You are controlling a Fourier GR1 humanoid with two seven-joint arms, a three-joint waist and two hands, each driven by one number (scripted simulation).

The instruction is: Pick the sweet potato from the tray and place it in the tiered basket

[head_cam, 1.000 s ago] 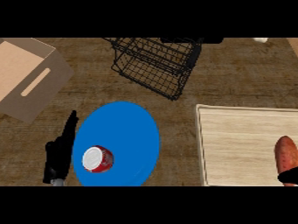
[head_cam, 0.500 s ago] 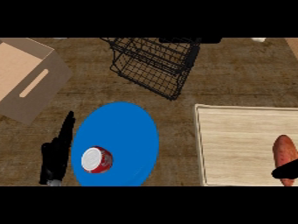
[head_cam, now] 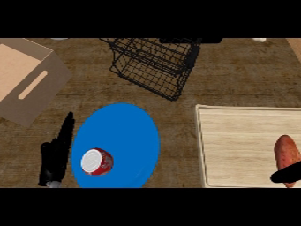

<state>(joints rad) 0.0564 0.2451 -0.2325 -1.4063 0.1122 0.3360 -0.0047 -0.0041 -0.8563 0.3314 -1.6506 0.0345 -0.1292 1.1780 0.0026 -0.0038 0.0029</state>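
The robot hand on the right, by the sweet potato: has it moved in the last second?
Yes. The right robot hand has moved left from the picture's right edge and now curls around the sweet potato.

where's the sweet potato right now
In the head view the sweet potato lies on the tray, at its right side, with the right hand curling round it.

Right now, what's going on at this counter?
The robot's right hand is closing around the sweet potato, which lies on the wooden tray at the right. Fingers sit on both sides of it, and it is not lifted yet. The left hand rests open beside the blue plate, which carries a red can. The black wire tiered basket stands at the back, with a cardboard box to its left.
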